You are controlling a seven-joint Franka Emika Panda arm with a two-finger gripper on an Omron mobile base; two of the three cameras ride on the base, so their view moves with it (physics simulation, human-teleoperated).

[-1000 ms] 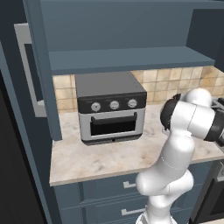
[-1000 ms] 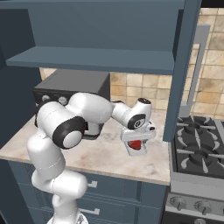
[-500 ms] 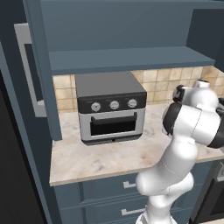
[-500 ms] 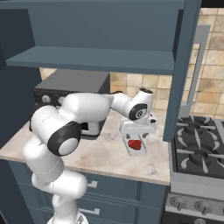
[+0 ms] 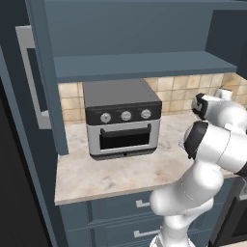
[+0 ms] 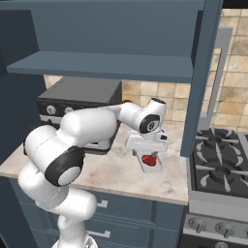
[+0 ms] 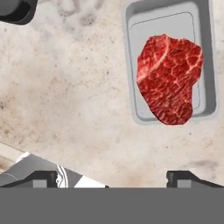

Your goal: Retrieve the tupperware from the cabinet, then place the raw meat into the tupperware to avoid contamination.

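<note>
One toaster oven [image 5: 121, 118] sits on the marble counter [image 5: 111, 176] in the left base view, and it carries three round knobs in a row above its dark door; no lettering on it can be read. Above it runs the open cabinet [image 5: 140, 62], one door swung wide at the left with a long silver handle. Two drawer fronts show under the counter edge, each with a short handle. The white arm bends up on the right, its wrist up near the tiled wall.

Over to the right base view: the gripper [image 6: 147, 149] hangs just above the counter, fingers spread wide apart, holding nothing. Directly beneath it lies one tupperware [image 6: 156, 167] with one raw meat [image 6: 149, 160] inside. A stove [image 6: 218, 160] stands to the right, with two knobs visible on its front.

Now the hand view: the pale grey container sits at upper right on the speckled stone, and the red marbled lump lies in it, its lower end lapping over the rim. Two dark fingertips [image 7: 186, 178] rise at the bottom edge, well apart. No label or writing anywhere.
</note>
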